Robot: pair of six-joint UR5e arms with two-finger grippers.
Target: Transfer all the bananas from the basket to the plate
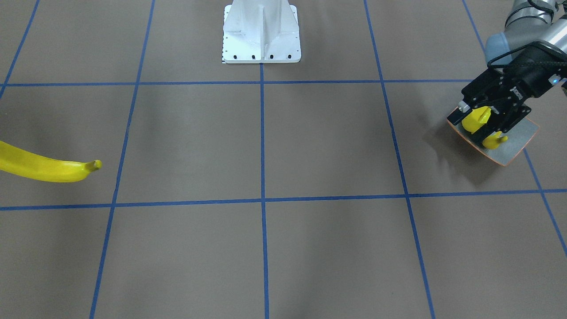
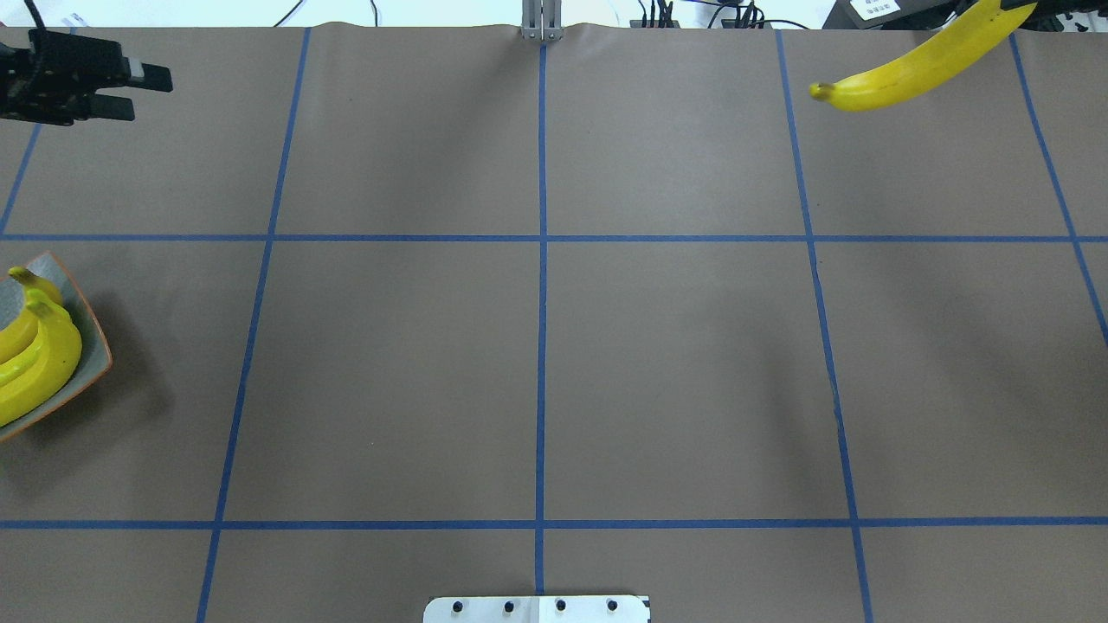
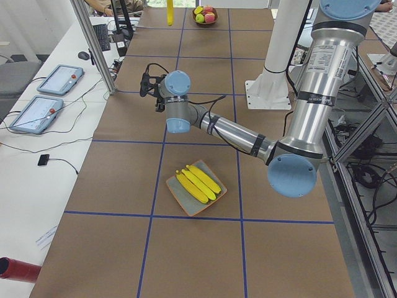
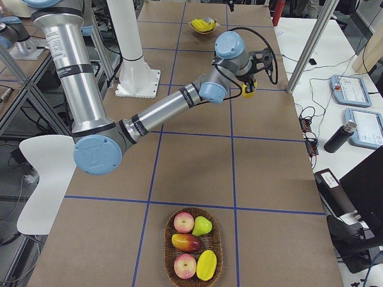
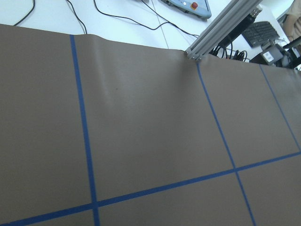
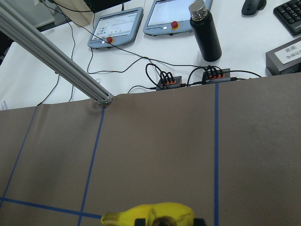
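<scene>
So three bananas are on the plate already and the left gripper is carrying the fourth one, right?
Not quite: the right gripper carries the fourth banana, as the right wrist view shows. In the overhead view the left gripper is open and empty. Three bananas do lie on the plate.

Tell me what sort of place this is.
Probably a robotics lab workcell: a mounted robot arm over a table gridded in blue tape, teach pendants on the side bench, and aluminium framing.
</scene>
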